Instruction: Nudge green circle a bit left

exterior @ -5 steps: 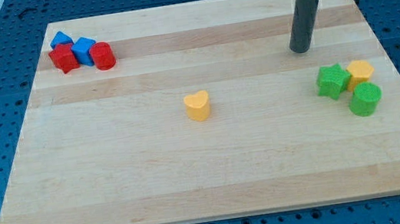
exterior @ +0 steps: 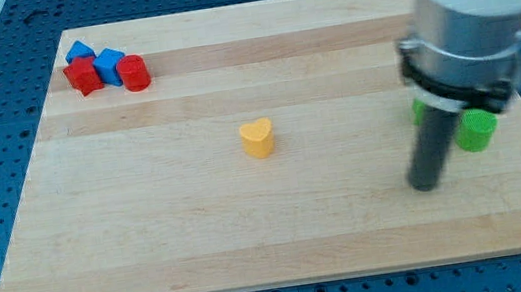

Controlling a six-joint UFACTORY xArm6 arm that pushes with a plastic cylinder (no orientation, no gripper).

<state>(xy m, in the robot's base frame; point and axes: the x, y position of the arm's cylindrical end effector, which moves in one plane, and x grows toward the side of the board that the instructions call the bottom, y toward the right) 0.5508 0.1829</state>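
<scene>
My tip (exterior: 426,186) is set on the wooden board (exterior: 202,234), left of and below the green circle (exterior: 477,130); no gripper is fitted. A push from there could send it right.

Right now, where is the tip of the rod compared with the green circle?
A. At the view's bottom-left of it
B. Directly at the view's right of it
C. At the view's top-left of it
A: my tip rests on the board below and to the left of the green circle, apart from it.
</scene>
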